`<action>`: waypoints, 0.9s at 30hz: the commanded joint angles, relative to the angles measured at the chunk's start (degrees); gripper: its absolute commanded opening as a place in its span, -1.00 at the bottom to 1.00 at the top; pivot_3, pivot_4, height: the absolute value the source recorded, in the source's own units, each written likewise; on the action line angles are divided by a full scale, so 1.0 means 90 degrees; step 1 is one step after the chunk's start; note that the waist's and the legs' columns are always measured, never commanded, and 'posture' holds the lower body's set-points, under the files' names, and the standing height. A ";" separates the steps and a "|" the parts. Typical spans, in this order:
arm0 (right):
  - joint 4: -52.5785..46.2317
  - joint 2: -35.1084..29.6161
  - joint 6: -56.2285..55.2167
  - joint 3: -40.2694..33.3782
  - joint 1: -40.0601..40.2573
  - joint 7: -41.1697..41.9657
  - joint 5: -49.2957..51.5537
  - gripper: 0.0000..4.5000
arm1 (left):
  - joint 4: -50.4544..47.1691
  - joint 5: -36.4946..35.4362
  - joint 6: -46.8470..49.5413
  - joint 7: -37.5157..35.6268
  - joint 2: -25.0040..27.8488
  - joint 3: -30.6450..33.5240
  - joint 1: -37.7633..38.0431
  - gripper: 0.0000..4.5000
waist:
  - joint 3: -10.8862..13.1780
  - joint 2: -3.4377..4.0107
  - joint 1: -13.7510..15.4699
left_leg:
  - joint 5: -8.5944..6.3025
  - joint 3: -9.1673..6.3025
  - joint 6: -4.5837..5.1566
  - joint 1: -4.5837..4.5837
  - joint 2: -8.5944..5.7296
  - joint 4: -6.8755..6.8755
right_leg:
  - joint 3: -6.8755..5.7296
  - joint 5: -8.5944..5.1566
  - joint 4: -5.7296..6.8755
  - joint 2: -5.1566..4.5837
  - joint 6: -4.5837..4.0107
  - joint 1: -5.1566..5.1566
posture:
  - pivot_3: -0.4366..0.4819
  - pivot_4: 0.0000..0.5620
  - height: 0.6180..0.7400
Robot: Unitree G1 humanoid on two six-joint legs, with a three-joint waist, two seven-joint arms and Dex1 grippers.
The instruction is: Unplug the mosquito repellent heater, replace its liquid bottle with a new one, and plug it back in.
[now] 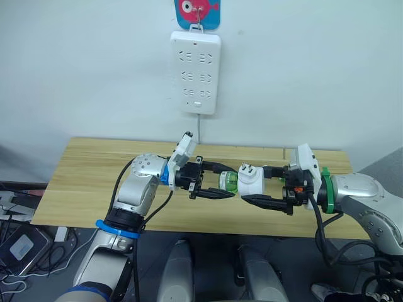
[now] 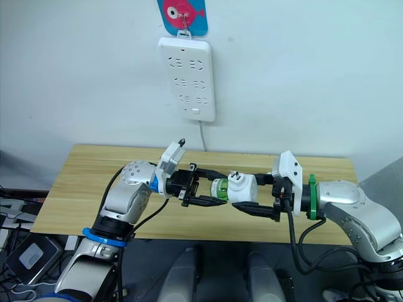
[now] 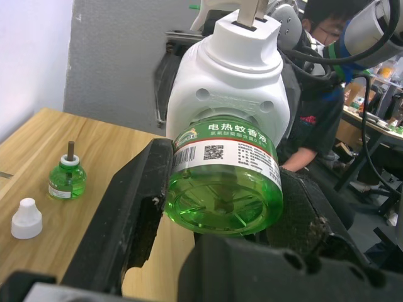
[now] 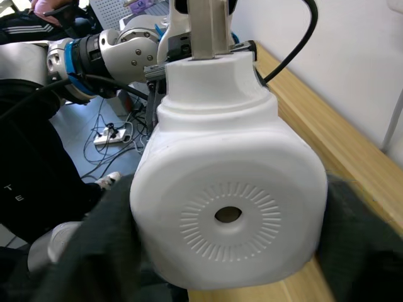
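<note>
Mosquito repellent heater (image 1: 250, 180) is unplugged, clamped in the right hand (image 1: 267, 189) above the worktop's (image 1: 88, 182) near edge, while the left hand (image 1: 211, 182) grips its green liquid bottle (image 1: 227, 182); unscrewing seems underway, so next twist and pull the bottle free

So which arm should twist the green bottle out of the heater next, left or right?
Probably the left. The left gripper is shut on the green bottle, while the right gripper clamps the mosquito repellent heater body, so it looks better suited to holding steady while the left turns.
</note>
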 commanded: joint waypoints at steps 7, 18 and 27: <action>-0.0241 0.0080 0.0290 -0.0391 0.0033 -0.0237 0.0359 0.34 | -0.0104 0.0020 0.0197 0.0312 0.0052 0.0062 -0.0134 0.47 | 0.0000 0.0000 0.0001 | 0.0000 -0.0001 0.0000 0.0000 0.0000 0.0000 | 0.0000 0.0000 0.0001 0.0000 0.0000 0.0000 | 0.26 -0.05 1.00; 0.0747 0.1258 0.2908 -0.1146 0.0142 -0.3103 0.1188 0.34 | 0.0397 0.1296 -0.1899 0.1626 0.0778 0.0608 0.0440 1.00 | -0.0005 -0.0002 0.0013 | 0.0000 0.0001 0.0000 0.0003 0.0004 -0.0007 | 0.0002 0.0006 0.0006 -0.0001 -0.0011 -0.0003 | 0.39 -0.06 1.00; 0.1403 0.2003 0.4242 -0.1387 -0.0915 -0.4179 0.1432 0.33 | 0.0648 0.2968 -0.3070 0.2442 0.0618 -0.0385 0.0342 1.00 | -0.0007 -0.0001 0.0075 | 0.0000 0.0007 0.0000 0.0001 -0.0001 -0.0006 | 0.0005 0.0006 0.0002 -0.0005 -0.0010 -0.0002 | 0.40 -0.09 1.00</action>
